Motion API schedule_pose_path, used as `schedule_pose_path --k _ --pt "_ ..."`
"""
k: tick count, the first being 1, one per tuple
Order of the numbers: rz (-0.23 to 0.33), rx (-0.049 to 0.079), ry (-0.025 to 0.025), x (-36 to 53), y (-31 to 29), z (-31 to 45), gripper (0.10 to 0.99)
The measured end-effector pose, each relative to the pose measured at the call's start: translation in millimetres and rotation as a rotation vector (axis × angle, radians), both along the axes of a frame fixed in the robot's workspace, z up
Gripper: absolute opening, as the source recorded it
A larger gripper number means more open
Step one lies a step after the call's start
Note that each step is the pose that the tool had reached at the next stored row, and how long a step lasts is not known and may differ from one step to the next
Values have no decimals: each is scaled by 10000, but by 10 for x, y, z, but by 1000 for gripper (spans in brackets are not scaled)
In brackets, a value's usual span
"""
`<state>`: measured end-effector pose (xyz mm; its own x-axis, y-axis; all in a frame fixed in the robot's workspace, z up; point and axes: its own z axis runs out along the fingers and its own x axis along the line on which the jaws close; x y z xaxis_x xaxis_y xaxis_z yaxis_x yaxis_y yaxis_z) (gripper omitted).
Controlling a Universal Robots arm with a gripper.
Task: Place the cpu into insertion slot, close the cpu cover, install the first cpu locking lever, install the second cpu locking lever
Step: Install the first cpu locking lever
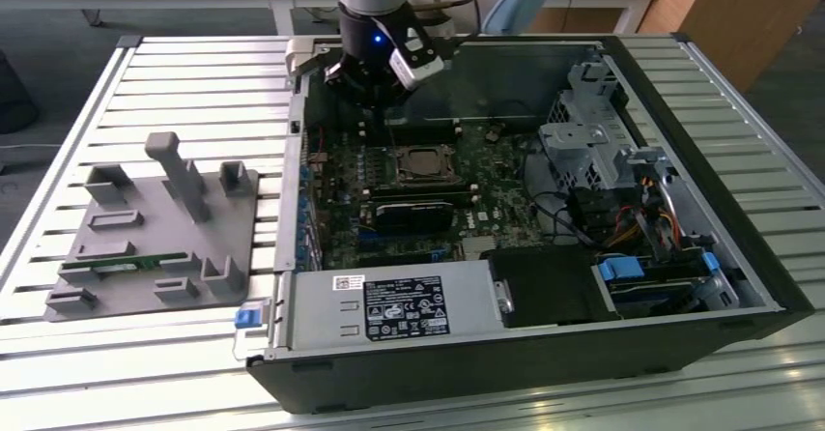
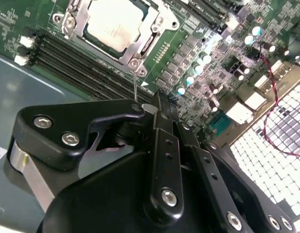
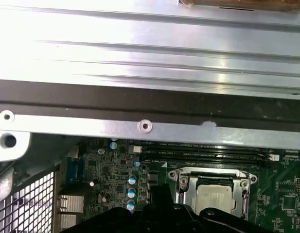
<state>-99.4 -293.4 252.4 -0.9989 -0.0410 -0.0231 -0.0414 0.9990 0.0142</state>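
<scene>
Cpu (image 2: 113, 22) sits flat in the insertion slot (image 2: 69, 24), mid-motherboard (image 1: 484, 220), nearer the PC case's (image 1: 516, 373) far wall in the exterior view. Cpu cover (image 2: 146, 44) lies down over it, metal top showing thru the window.

Handling: chip is light, stiff and prob. fragile underneath, so edges only. Cover is thin sheet metal. The locking lever (image 2: 135, 85) is a thin springy wire, likely slippery, best taken near its free end.

Gripper (image 2: 140, 108) hangs just above the socket's corner. Jaws are drawn narrow; the lever's upper end runs into their tip, apparently pinched btw them.
</scene>
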Motion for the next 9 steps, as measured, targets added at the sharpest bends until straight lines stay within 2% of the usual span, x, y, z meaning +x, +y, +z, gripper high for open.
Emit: schedule_pose_path --k 5,9 --pt "1 0 -1 7 23 9 106" --pt "-1 0 0 60 31 9 106"
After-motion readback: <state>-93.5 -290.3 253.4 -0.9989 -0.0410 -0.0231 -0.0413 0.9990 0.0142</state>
